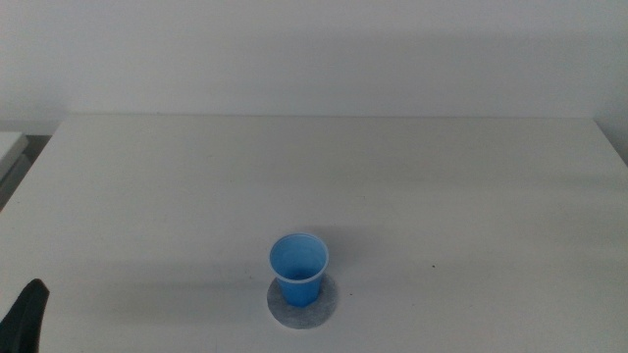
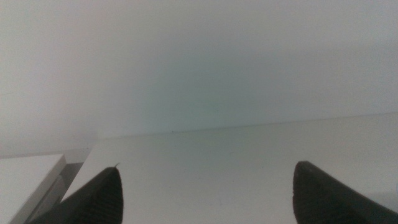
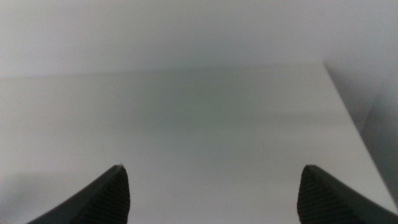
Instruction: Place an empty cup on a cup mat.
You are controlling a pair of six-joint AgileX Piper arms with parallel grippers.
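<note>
The bright blue cup (image 1: 298, 266) stands upright and empty on the round speckled grey cup mat (image 1: 305, 304), near the table's front edge, a little left of centre in the middle view. My left gripper (image 2: 205, 193) is open, its jaws wide apart with nothing between them; only a dark tip of it (image 1: 26, 314) shows at the bottom left corner of the middle view, far from the cup. My right gripper (image 3: 211, 193) is open and empty, and it is out of the middle view. Neither wrist view shows the cup or the mat.
The white table (image 1: 324, 176) runs back to a pale wall. A low white surface (image 1: 10, 147) stands beyond the table's left edge; it also shows in the left wrist view (image 2: 28, 171). The table's right edge shows in the right wrist view (image 3: 351, 112).
</note>
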